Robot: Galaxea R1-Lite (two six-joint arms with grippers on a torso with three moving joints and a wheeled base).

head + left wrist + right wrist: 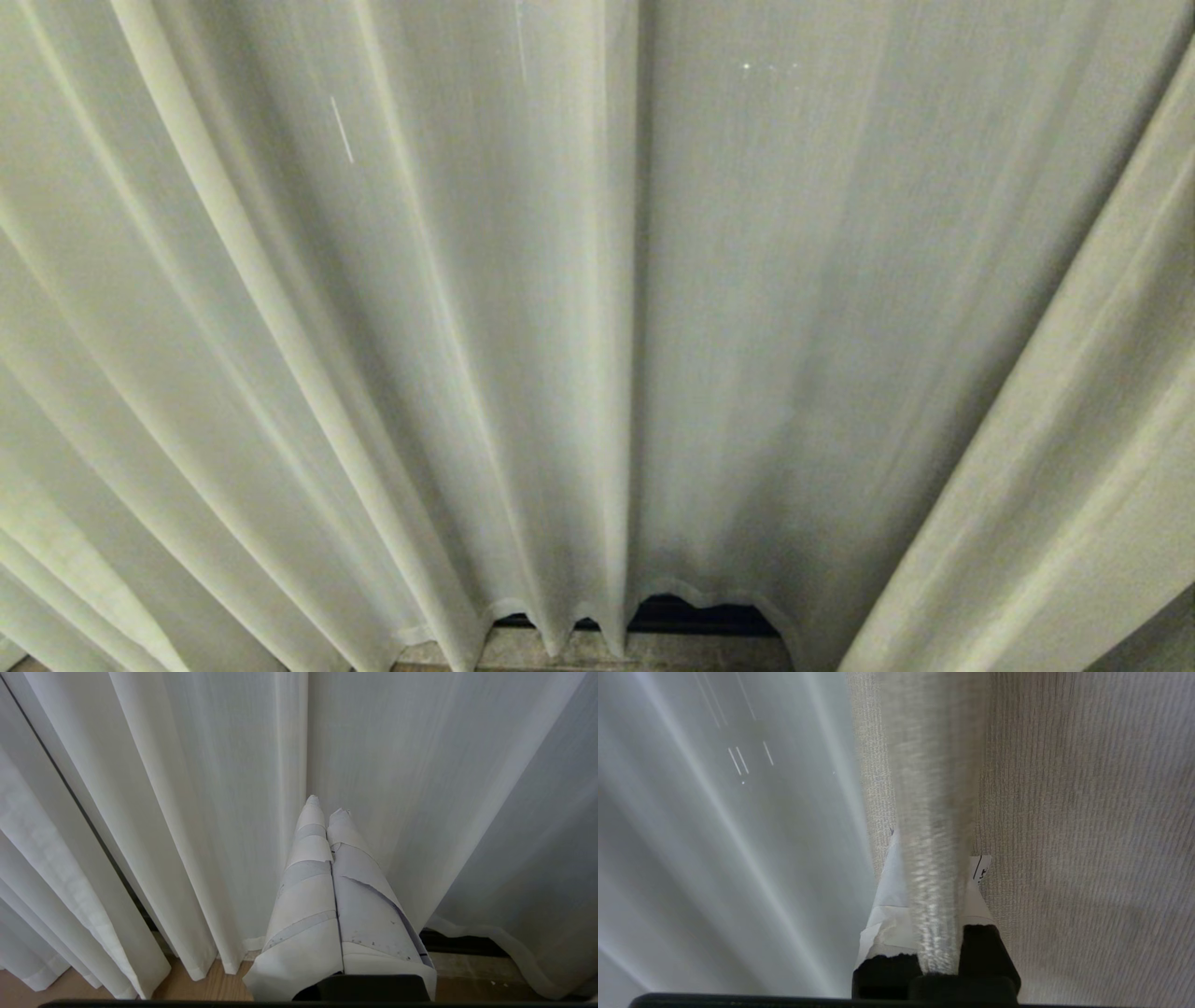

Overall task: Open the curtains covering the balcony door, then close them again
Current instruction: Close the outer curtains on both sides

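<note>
The curtains fill every view. In the head view the pale sheer layer (523, 308) hangs in long pleats, and neither arm shows there. The balcony door is hidden behind the fabric. In the right wrist view my right gripper (936, 849) is shut on a thick fold (934, 788) of the cream-beige woven curtain (1064, 812). The fold runs between its white-taped fingers (889, 891), and the sheer layer (714, 835) hangs beside it. My left gripper (327, 805) is shut and holds nothing. It hangs low, with its taped fingertips close in front of the sheer curtain (224, 788).
Under the sheer hem a dark strip (700, 616) shows above a pale sill (579, 653). Wooden floor (205, 989) lies below the curtain hems in the left wrist view, with a dark strip (462, 942) under the hem beside it.
</note>
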